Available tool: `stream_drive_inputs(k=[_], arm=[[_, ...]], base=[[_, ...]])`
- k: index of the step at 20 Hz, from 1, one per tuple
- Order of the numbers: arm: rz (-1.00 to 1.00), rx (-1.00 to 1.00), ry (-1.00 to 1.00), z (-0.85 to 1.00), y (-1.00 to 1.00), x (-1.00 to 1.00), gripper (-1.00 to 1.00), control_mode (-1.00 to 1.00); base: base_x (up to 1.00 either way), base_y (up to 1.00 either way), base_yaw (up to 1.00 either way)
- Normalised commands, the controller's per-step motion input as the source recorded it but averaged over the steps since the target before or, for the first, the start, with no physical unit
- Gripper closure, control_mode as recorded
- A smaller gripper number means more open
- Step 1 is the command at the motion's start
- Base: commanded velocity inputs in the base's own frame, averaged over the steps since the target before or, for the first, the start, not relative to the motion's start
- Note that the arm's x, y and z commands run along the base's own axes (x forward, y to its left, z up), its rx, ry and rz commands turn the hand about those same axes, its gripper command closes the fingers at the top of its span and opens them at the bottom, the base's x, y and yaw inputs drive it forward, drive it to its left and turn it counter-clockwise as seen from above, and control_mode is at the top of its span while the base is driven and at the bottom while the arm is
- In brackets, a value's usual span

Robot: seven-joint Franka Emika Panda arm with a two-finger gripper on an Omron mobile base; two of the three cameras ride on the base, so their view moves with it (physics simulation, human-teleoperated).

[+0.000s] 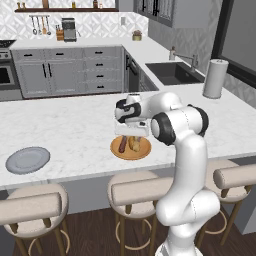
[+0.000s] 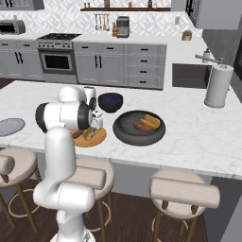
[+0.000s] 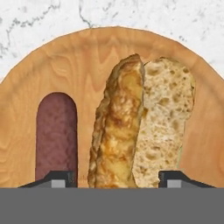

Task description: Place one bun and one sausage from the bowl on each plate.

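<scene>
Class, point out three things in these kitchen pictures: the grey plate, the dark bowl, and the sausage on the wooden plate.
grey plate (image 1: pixel 27 160), left base view, its flat middle.
dark bowl (image 2: pixel 124 126), right base view, bare inner floor left of the food.
sausage (image 3: pixel 56 131), hand view, mid-length of its reddish-brown body.

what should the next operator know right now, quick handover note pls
Gripper: open, hovering low over the wooden plate, fingertips either side of the bun, holding nothing.
Wooden plate: one bun and one sausage side by side, apart. This plate looks done.
Dark bowl: right of the wooden plate, holds another sausage and another bun.
Grey plate: far left on the counter, nothing on it.
Left: lift clear, then move a bun and a sausage from the bowl to the grey plate.
</scene>
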Motion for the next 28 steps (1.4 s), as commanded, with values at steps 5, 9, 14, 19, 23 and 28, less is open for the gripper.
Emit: stream_drive_inputs(k=[5, 9, 14, 19, 23, 28], arm=[[0.0, 0.0, 0.0, 0.0, 0.0, -0.01, -1.0, -1.0], [0.0, 0.0, 0.0, 0.23, 0.0, -0.12, -1.0, -1.0], [0.0, -0.07, 0.0, 0.64, -0.18, -0.2, -1.0, -1.0], [0.0, -0.16, -0.03, 0.83, -0.48, -0.23, -1.0, -1.0], [0.04, -0.11, -0.01, 0.92, -0.69, -0.11, -1.0, -1.0], [0.12, -0.02, 0.12, 0.25, -1.0, 0.12, -1.0, -1.0]], base=[[0.0, 0.0, 0.0], [0.0, 0.0, 0.0], [0.0, 0.0, 0.0], [0.0, 0.0, 0.0], [0.0, 0.0, 0.0], [0.0, 0.0, 0.0]])
